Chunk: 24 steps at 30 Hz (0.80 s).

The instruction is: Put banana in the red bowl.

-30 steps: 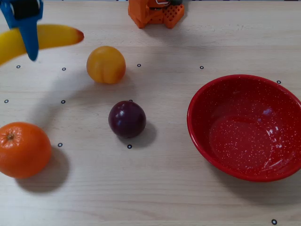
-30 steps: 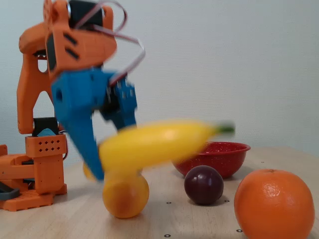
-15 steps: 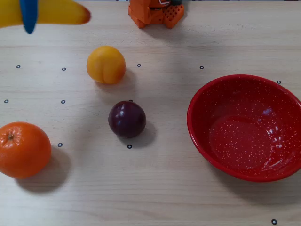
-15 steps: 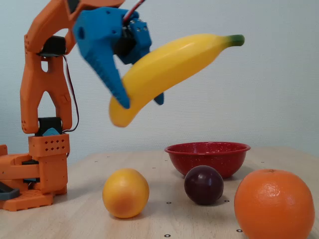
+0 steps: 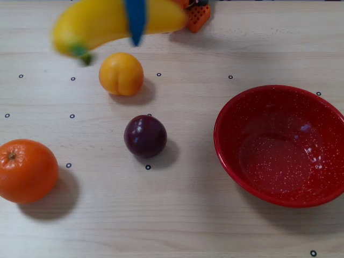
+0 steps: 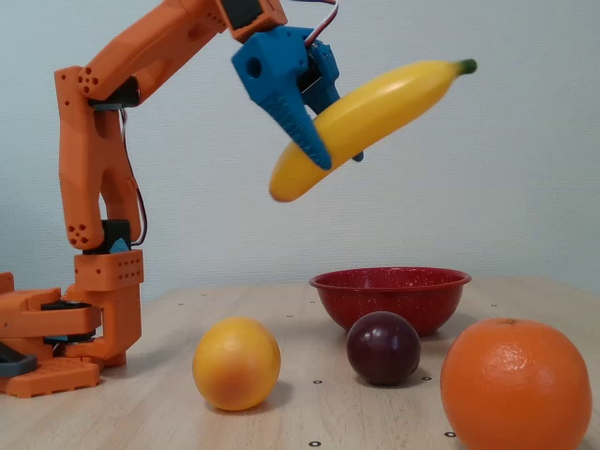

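One camera hangs above my pale wooden table (image 5: 188,215) and looks straight down, my orange base at its top edge. The other stands low at table height, close to the fruit, facing across toward a plain wall with my base at its left. Both share the glossy red speckled bowl (image 5: 279,145) (image 6: 390,298) and the round orange (image 5: 26,171) (image 6: 516,384).

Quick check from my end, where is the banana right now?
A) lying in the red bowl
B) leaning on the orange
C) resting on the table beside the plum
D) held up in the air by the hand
D: in the fixed view the hand is clamped around the banana, high above the table, while the red bowl holds nothing in the overhead view.
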### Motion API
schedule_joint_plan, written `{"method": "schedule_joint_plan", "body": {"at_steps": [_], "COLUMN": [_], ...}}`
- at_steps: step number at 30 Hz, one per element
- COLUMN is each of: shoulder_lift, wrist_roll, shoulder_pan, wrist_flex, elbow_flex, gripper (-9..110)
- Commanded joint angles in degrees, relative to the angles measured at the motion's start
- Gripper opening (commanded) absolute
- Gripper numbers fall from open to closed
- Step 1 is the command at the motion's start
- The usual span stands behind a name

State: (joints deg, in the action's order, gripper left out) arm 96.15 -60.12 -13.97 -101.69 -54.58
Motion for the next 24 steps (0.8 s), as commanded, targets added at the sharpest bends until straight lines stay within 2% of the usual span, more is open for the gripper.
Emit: {"method": "schedule_joint_plan", "body": {"at_steps": [1,7,11,24], "shoulder_lift": [7.29,7.65,6.33,-1.23], "wrist_roll": [3.78,12.3,21.53,47.46], "shoulder_pan": [3.52,13.27,18.37,28.74], "wrist_flex": [0.26,0.18,0.44,0.97], "elbow_flex": [1.23,-1.05,-1.14,1.49], "gripper": [0,0,0,0]}}
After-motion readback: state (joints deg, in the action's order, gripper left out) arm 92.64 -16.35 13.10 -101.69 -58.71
